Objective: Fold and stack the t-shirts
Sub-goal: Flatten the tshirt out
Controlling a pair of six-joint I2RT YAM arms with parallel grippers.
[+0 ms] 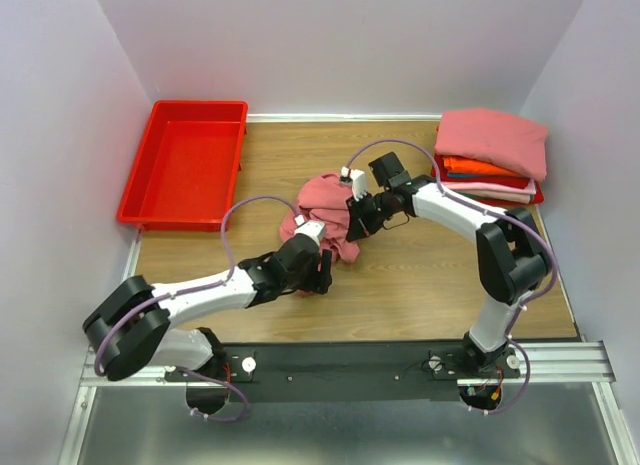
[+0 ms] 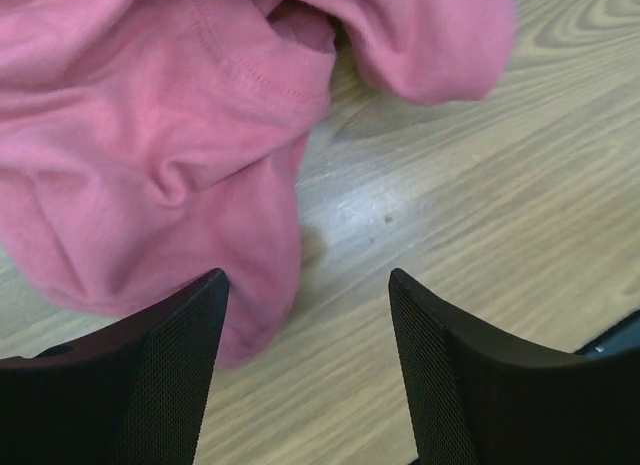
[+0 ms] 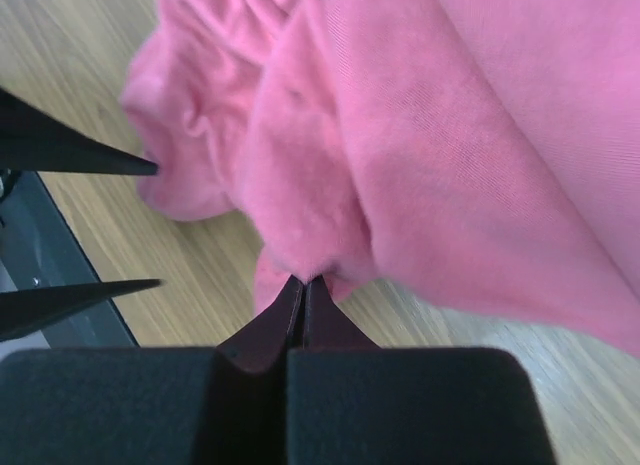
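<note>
A crumpled salmon-pink t-shirt point(image 1: 325, 207) lies mid-table. It fills the upper left of the left wrist view point(image 2: 150, 135) and most of the right wrist view point(image 3: 450, 135). My left gripper point(image 1: 322, 272) is open at the shirt's near edge, low over the wood, with its left finger beside the cloth hem point(image 2: 307, 277). My right gripper point(image 1: 358, 225) is shut, with its tips pinching a fold of the pink shirt point(image 3: 304, 281). A stack of folded t-shirts point(image 1: 492, 155), pink on top with orange, pale pink and red below, sits at the back right.
A red plastic bin point(image 1: 185, 165) stands at the back left corner. The wooden table point(image 1: 420, 285) ends at a black rail along the near edge. The left gripper's fingertips point(image 3: 110, 165) show at the left of the right wrist view, close to the right gripper.
</note>
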